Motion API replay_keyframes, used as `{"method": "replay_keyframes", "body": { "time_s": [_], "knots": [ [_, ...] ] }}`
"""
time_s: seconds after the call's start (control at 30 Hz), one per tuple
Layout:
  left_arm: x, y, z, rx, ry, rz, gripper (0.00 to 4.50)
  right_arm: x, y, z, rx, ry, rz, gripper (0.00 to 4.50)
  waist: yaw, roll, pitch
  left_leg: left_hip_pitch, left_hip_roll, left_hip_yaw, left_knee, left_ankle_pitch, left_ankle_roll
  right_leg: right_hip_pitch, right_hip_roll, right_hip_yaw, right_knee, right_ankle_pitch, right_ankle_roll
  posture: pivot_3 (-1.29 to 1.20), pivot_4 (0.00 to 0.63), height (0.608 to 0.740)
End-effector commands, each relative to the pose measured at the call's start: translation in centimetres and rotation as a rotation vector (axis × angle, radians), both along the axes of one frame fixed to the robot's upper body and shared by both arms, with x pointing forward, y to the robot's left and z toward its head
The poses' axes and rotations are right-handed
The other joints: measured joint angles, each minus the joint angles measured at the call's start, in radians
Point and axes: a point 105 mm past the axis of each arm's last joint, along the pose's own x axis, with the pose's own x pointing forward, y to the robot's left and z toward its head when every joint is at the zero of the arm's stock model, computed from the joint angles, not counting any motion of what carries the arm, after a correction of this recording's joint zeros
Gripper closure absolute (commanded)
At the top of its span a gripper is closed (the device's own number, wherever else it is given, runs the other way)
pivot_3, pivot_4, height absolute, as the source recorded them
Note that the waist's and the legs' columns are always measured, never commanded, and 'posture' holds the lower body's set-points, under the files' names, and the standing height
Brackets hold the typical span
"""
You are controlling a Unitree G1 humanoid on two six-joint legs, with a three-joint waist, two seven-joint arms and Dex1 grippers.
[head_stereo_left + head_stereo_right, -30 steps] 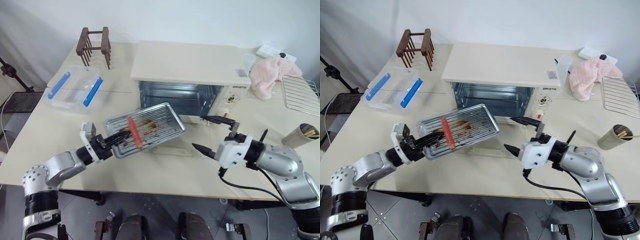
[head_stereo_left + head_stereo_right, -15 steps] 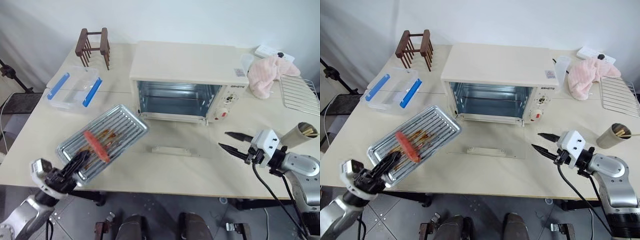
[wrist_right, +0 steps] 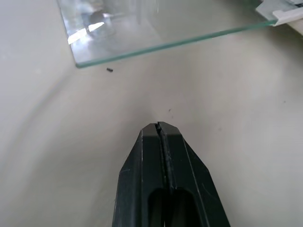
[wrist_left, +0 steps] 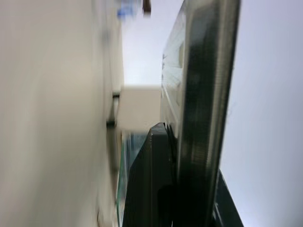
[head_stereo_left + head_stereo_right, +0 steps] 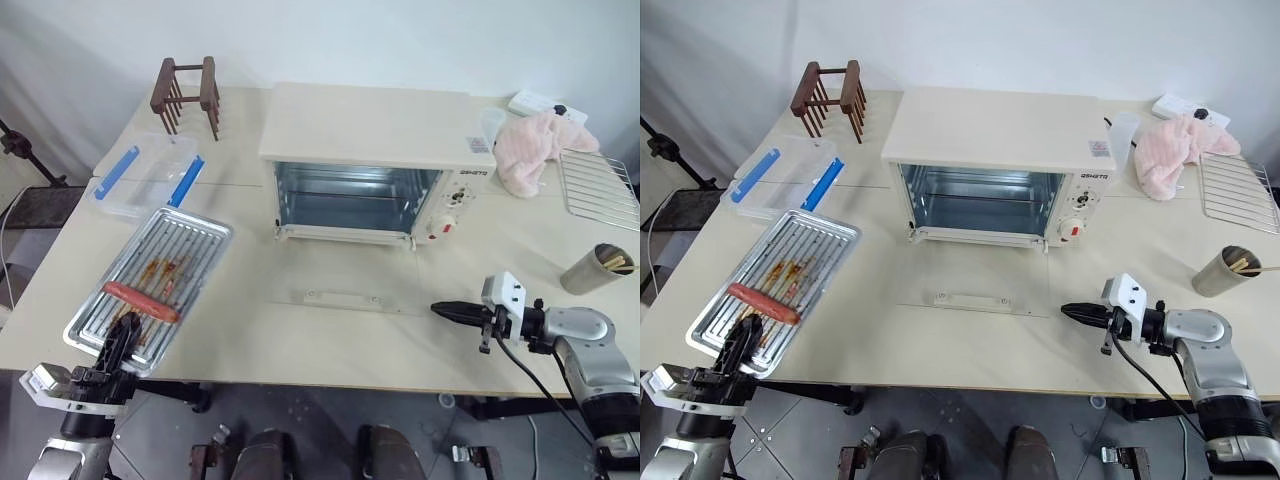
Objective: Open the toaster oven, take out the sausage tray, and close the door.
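- Sausage tray (image 5: 150, 290) sits at the counter's (image 5: 330, 345) near left corner, one red sausage (image 5: 140, 301) lying across its ribbed, grease-stained bottom near the front end
- Left tool (image 5: 118, 345) is clamped on the tray's near rim, black fingers pinched over the metal edge; whether the tray's underside touches the counter can't be judged
- Toaster oven (image 5: 375, 160) stands mid-counter with its cavity bare: shiny walls and side rails visible, nothing on them
- The door (image 5: 350, 288) is folded fully down, lying flat on the counter in front of the oven, its bar handle (image 5: 343, 298) at the near edge
- Clear plastic box with blue clips (image 5: 148, 173) sits just behind the tray, looks empty
- Paper cup (image 5: 592, 268) on the right holds a few thin sticks
- Right tool (image 5: 442, 309) has its fingers pressed together, gripping nothing, low over the counter just off the door's near right corner
- The wrist view shows the glass edge (image 3: 165, 45) just ahead of those joined tips, with bare counter between
- Open counter stretches between tray and door, and along the front edge
- Well clear of the oven front: wooden rack (image 5: 190, 92) at the back left, pink cloth (image 5: 538, 145) and power strip (image 5: 545, 104) at the back right, bare wire rack (image 5: 603, 188) at the right edge
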Motion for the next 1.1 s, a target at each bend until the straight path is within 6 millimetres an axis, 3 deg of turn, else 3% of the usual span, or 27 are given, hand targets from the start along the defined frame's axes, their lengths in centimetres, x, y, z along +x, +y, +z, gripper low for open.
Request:
{"method": "replay_keyframes", "body": {
  "time_s": [0.03, 0.13, 0.33, 0.5, 0.73, 0.97, 1.03, 1.1],
  "knots": [
    [-0.2, 0.3, 1.3, 0.01, -0.031, 0.039, 4.5, 0.2, 1.5, 0.2, 0.056, -0.018, 0.061, 4.48, -0.001, 0.0, 0.0, 0.0, 0.0, 0.0, 0.0, 0.0, 0.0, 0.0, 0.0, 0.0, 0.0, 0.0, 0.0, 0.0, 0.15, 0.74],
    [0.0, 0.2, 1.3, 0.01, -0.024, 0.04, 4.5, 0.0, 2.9, 1.5, 0.166, -0.052, 0.127, 4.48, -0.001, 0.0, 0.0, 0.0, 0.001, 0.0, 0.0, 0.0, 0.0, 0.0, 0.001, 0.0, 0.001, 0.0, 0.0, 0.0, 0.15, 0.74],
    [0.1, -0.1, 1.4, 0.022, -0.02, 0.028, 4.5, -0.1, 3.3, 3.3, 0.29, -0.076, 0.124, 4.48, 0.005, 0.0, 0.0, -0.001, 0.0, 0.0, 0.0, 0.0, 0.0, 0.0, 0.001, 0.0, 0.002, 0.0, 0.0, 0.0, 0.15, 0.74],
    [-0.4, -0.7, 1.6, 0.036, -0.034, 0.001, 4.5, -1.0, 3.1, 7.7, 0.421, -0.143, 0.129, 4.48, 0.009, 0.0, 0.0, -0.002, 0.0, -0.001, 0.0, -0.001, 0.001, -0.001, 0.0, 0.0, 0.002, 0.0, 0.0, 0.0, 0.15, 0.74],
    [-1.2, -2.2, 0.4, 0.046, 0.015, -0.103, 4.5, 0.0, 2.6, 13.6, 0.545, -0.269, 0.063, 4.48, 0.005, 0.0, 0.0, -0.002, 0.001, 0.0, -0.001, -0.001, 0.0, -0.001, 0.0, 0.0, -0.004, 0.0, 0.0, 0.0, 0.15, 0.74],
    [-0.6, -3.0, 0.2, 0.057, 0.021, -0.191, 4.5, 0.9, 2.1, 16.1, 0.71, -0.184, -0.077, 4.48, 0.02, 0.0, 0.0, -0.003, 0.0, 0.0, -0.001, -0.002, 0.002, -0.002, -0.001, 0.001, -0.005, 0.0, 0.0, 0.0, 0.15, 0.74],
    [-0.2, -3.7, 0.1, 0.06, 0.027, -0.24, 4.5, 0.7, 1.9, 16.3, 0.724, -0.169, -0.11, 4.48, 0.025, 0.0, 0.0, -0.003, 0.0, 0.0, -0.001, -0.003, 0.002, -0.002, -0.001, 0.002, -0.005, 0.0, 0.0, 0.0, 0.15, 0.74],
    [0.1, -4.5, 0.1, 0.069, 0.022, -0.305, 4.5, -0.6, 2.5, 15.6, 0.654, -0.141, -0.062, 4.13, 0.027, 0.0, 0.0, -0.003, 0.0, 0.0, -0.001, -0.003, 0.002, -0.002, -0.001, 0.003, -0.005, 0.0, 0.0, 0.0, 0.15, 0.74]
  ]
}}
